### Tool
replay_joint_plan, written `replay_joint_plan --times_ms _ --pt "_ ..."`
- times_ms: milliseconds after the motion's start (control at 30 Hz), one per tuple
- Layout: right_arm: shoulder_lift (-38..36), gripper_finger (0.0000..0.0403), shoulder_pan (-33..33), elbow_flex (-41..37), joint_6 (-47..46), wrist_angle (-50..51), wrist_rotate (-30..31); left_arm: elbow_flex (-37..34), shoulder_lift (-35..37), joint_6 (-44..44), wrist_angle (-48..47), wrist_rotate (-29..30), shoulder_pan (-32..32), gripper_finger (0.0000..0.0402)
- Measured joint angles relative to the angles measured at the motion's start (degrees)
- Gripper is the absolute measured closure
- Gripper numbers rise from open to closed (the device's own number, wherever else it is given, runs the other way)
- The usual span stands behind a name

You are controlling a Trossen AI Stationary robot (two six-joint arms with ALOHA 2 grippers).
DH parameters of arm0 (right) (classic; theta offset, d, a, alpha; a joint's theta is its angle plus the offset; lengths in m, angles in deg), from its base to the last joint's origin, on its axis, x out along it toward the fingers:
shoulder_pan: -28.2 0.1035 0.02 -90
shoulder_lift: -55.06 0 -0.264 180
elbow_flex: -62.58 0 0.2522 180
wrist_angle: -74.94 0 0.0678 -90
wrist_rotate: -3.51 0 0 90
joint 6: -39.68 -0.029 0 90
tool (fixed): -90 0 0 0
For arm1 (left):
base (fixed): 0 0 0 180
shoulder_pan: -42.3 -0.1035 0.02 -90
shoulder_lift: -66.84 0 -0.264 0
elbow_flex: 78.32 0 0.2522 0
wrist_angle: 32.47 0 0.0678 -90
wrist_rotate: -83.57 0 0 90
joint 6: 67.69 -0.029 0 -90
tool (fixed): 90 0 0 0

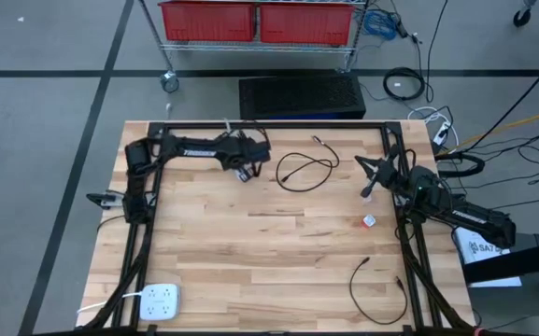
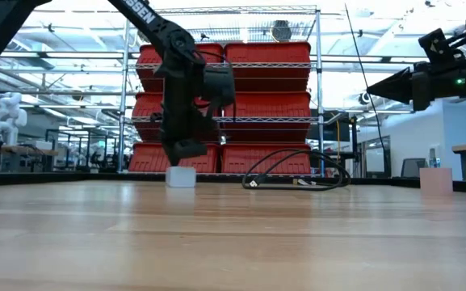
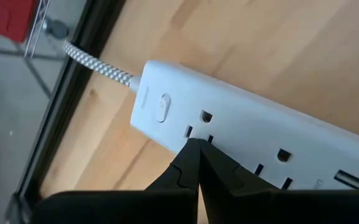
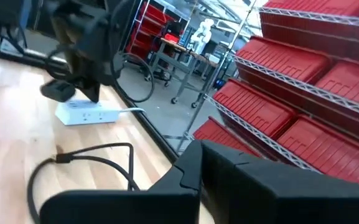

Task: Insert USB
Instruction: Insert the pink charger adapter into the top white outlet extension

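A white power strip (image 3: 241,134) with a braided cord (image 3: 98,62) lies flat on the wooden table near its far edge, left of centre (image 1: 242,175). My left gripper (image 3: 198,144) is shut and slants down over the strip's top face, beside an outlet near the switch end; the low view shows it just above the strip (image 2: 181,176). A black USB cable (image 1: 304,168) lies looped on the table to the right of the strip, touched by no gripper. My right gripper (image 1: 366,191) is shut, pointing level above the table's right side and holding nothing. My left gripper's shut fingertips (image 3: 188,155) stand over the strip's top face next to an outlet (image 3: 198,132), coming from above at a slant. Whether they touch the strip I cannot tell.
A second black cable (image 1: 378,289) lies at the near right, and a small white and red piece (image 1: 369,221) sits right of centre. A white socket block (image 1: 160,301) is at the near left corner. Black frame rails (image 1: 143,233) run along both sides. Bare wood fills the middle.
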Motion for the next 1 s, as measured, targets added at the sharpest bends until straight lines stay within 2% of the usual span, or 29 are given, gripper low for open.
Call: replay_joint_plan --times_ms 267,400,467,633,767,867,1000 --pt "0.0 0.0403 0.0 0.0 -1.2 -2.4 -0.2 0.0 0.0 0.0 3.4 -0.9 4.6 0.0391" --pt "0.0 0.0403 0.7 0.0 -13.9 -8.4 -5.6 0.0 0.0 -0.1 5.1 -1.5 5.8 0.0391" --pt "0.0 0.0403 0.9 0.0 -17.0 -11.7 -8.9 0.0 0.0 -0.4 6.5 -1.9 6.1 0.0391" --pt "0.0 0.0403 0.9 0.0 -29.6 -13.9 -9.6 0.0 0.0 -1.1 9.1 -2.4 7.3 0.0391" --pt "1.2 0.0403 0.9 1.8 -36.5 -13.6 -13.6 0.0 0.0 -1.6 11.0 -3.3 8.7 0.0391" --pt "3.8 0.0398 0.9 5.9 -40.2 -10.1 -14.9 0.0 0.0 -1.6 12.1 -3.6 9.5 0.0392" --pt "10.1 0.0395 0.9 15.4 -42.6 2.7 -13.6 0.0 0.0 -2.4 12.9 -3.9 10.0 0.0392"
